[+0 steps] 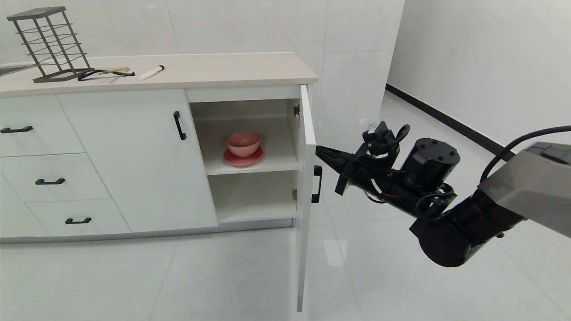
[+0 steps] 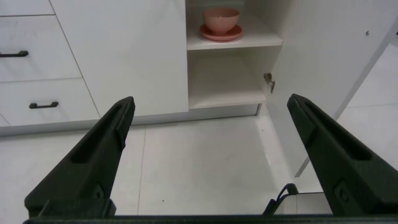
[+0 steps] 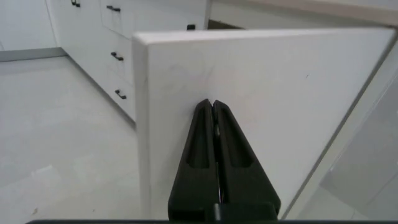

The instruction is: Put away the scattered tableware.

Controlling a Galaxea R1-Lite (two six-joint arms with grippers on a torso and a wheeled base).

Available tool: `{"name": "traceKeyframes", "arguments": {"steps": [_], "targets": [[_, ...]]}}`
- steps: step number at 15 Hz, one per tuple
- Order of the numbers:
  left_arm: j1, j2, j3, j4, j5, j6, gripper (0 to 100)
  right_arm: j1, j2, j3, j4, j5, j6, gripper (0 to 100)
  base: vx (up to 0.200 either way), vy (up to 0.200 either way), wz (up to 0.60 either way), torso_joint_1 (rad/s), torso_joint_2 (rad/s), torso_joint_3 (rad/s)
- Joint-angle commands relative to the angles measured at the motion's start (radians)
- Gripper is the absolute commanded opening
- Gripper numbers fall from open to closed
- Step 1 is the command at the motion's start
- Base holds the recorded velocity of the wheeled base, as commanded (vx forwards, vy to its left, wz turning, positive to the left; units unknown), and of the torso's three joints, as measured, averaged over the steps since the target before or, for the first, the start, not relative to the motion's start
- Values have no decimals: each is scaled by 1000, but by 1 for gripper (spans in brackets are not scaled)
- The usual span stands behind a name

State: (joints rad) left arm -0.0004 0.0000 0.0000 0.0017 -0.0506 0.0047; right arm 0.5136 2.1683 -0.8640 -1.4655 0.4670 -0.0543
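Observation:
A pink bowl (image 1: pixel 242 143) sits on a pink plate (image 1: pixel 243 158) on the upper shelf of the open cabinet (image 1: pixel 250 133). The left wrist view shows the same bowl (image 2: pixel 221 18) and plate (image 2: pixel 221 35) from lower down. The white cabinet door (image 1: pixel 305 187) stands swung out, edge-on to me. My right gripper (image 1: pixel 322 153) is shut and holds nothing; its tips rest against the door's outer face (image 3: pixel 212 103), just above the black handle (image 1: pixel 316 183). My left gripper (image 2: pixel 211 102) hangs open above the floor in front of the cabinet, with nothing between its fingers.
On the countertop (image 1: pixel 223 69) stand a black wire rack (image 1: pixel 49 42), a black-handled utensil (image 1: pixel 100 73), wooden chopsticks (image 1: pixel 117 70) and a white-handled tool (image 1: pixel 151 72). Drawers (image 1: pixel 44 169) fill the cabinet's left side. The lower shelf (image 1: pixel 254 209) is bare. Tiled floor lies open in front.

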Motion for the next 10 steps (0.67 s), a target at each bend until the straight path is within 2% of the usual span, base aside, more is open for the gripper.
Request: {"name": "traceKeyframes", "arguments": {"steps": [1,10], "targets": [[-1,0,0,0,0,0,100,9,62,-41,1,1,1,0,0,0,0,0,0,0],[0,0,0,0,2,0,100,59,223,-296,1,2,1,0,0,0,0,0,0,0]]}}
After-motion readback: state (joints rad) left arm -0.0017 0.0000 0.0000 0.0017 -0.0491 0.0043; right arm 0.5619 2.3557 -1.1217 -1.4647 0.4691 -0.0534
